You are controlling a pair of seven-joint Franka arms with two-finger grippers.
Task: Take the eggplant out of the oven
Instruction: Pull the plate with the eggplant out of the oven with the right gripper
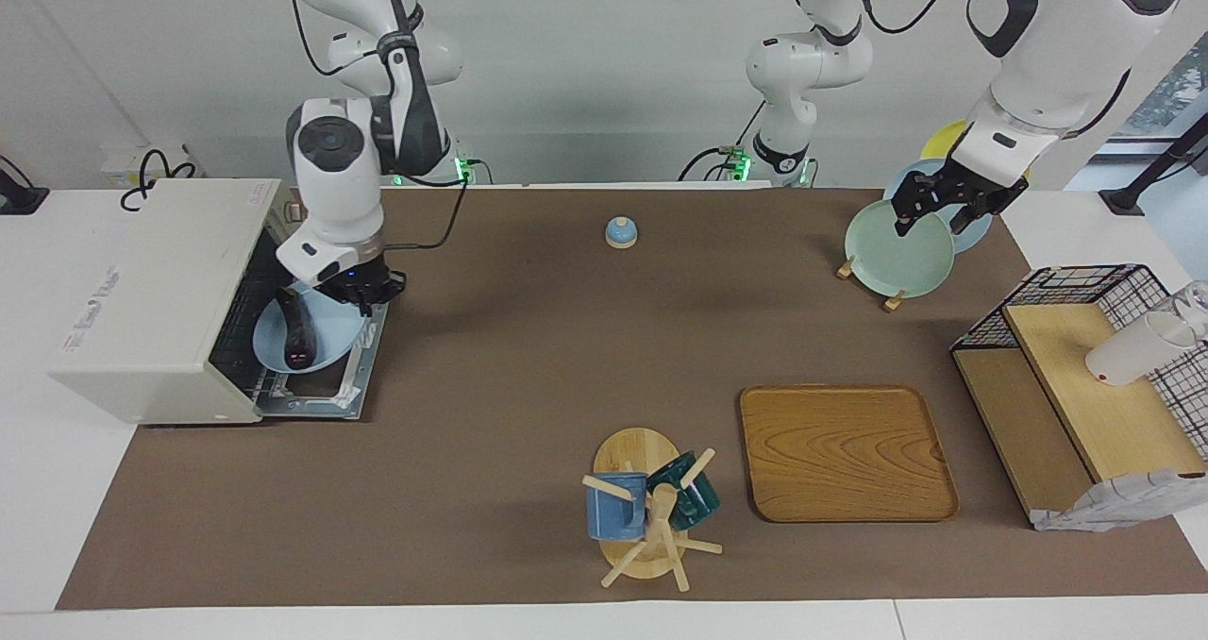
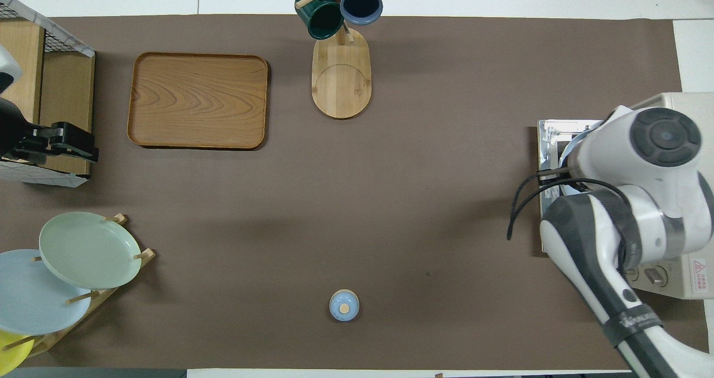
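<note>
- The boxy off-white countertop oven point(image 1: 156, 300) stands at the right arm's end of the brown-covered tabletop point(image 1: 528, 357), its glass door point(image 1: 326, 390) folded down flat toward the table's middle.
- The slender dark purple-black eggplant point(image 1: 299, 331) lies on a pale blue round plate point(image 1: 332, 349); the plate sits at the oven mouth, partly over the lowered door.
- The right gripper point(image 1: 354, 291) hangs directly over the plate's edge nearer to the robots, close by the eggplant's upper end. Whether its fingers are parted or closed cannot be told, nor whether they touch the plate.
- The left gripper point(image 1: 948, 201) waits over the wooden shelf in the wire basket at the left arm's end; its fingers appear spread, holding nothing.
- Judgement on the step in hand: the grasp is being set up or just made. Done well, the fingers should hold the plate level by its rim, since the glossy eggplant may slip, then lift straight before drawing away from the oven, so the plate is not dragged off the door.
- Hidden: in the overhead view the right arm covers eggplant, plate and gripper; only a corner of the door point(image 2: 552, 132) and part of the oven point(image 2: 678, 277) show.
- The oven interior and rack are barely visible.
- Cut off: a black wire basket point(image 1: 1085, 291) and a yellow plate point(image 2: 8, 353) at the frame edge.
</note>
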